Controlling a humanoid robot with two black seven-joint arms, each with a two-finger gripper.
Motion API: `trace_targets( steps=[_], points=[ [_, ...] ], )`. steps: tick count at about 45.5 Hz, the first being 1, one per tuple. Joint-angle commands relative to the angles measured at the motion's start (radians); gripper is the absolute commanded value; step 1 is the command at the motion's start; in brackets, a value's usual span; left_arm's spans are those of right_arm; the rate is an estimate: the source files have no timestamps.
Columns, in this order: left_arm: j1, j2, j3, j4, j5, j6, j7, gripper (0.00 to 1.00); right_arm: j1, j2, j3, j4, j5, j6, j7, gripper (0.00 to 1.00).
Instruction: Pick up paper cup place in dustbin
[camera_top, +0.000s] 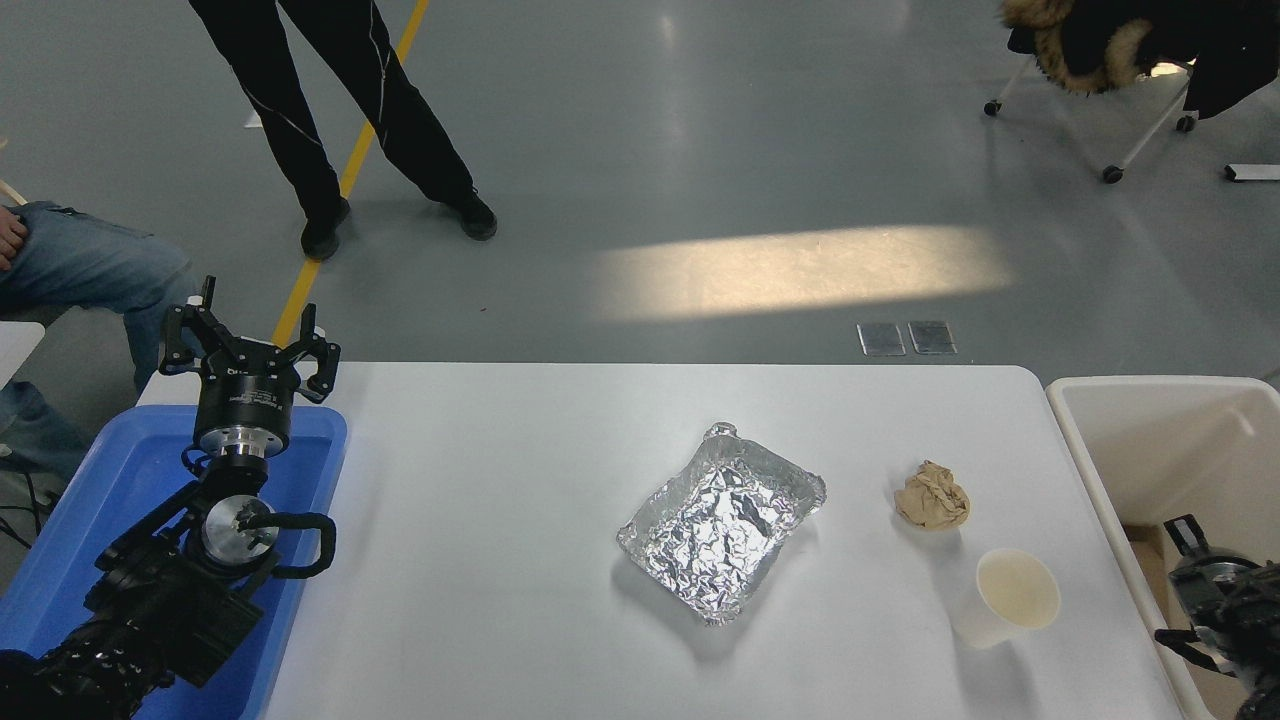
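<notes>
The paper cup (1008, 598) stands upright on the white table (480, 560) at the front right, white with a cream inside. The dustbin (1160, 440), a large cream-white tub, stands just off the table's right edge. My right gripper (1172, 585) comes in at the lower right edge, over the dustbin's near part, to the right of the cup and apart from it. Its fingers are spread and hold nothing. My left gripper (250, 335) is parked at the left over the blue tray, open and empty.
A crinkled silver foil tray (722, 520) lies mid-table. A crumpled brown paper ball (932, 497) lies just behind the cup. A blue plastic tray (120, 480) sits at the table's left end. A person stands beyond the table at top left; another sits at the left edge.
</notes>
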Motion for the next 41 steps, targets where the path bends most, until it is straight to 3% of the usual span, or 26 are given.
trace_targets(
  steps=[1,10,11,15,16,17,31,36,41],
  points=[
    [0.000,0.000,0.000,0.000,0.000,0.000,0.000,0.99,0.025,0.001,-0.005,0.000,0.000,0.001,0.000,0.00],
    [0.001,0.000,-0.002,0.000,-0.003,0.001,-0.003,0.99,0.033,-0.027,-0.014,0.023,0.000,0.004,0.000,0.00],
    [0.001,0.000,-0.002,0.001,-0.003,0.002,-0.003,0.99,0.039,-0.036,-0.014,0.029,0.000,0.001,0.000,0.11],
    [0.000,0.000,0.000,0.000,0.000,0.000,-0.002,0.99,0.110,-0.070,-0.007,0.072,0.000,0.006,0.000,0.77],
    [0.000,0.000,0.000,0.000,0.000,0.000,-0.002,0.99,0.126,-0.082,-0.007,0.099,0.002,0.006,0.000,0.90],
    [0.000,0.000,0.000,0.000,0.000,0.000,-0.002,0.99,0.142,-0.097,-0.007,0.135,0.002,0.004,0.000,0.98],
    [0.000,0.000,0.002,0.000,0.002,0.000,-0.002,0.99,0.459,-0.522,-0.086,0.802,-0.008,0.003,-0.005,0.99],
    [0.000,0.000,0.002,0.000,0.002,-0.002,0.000,0.99,0.640,-0.584,-0.290,0.980,-0.017,0.015,-0.003,0.99],
    [0.000,0.000,0.002,0.000,0.002,-0.002,0.000,0.99,0.942,-0.562,-0.630,1.153,-0.014,0.038,0.000,1.00]
  ],
)
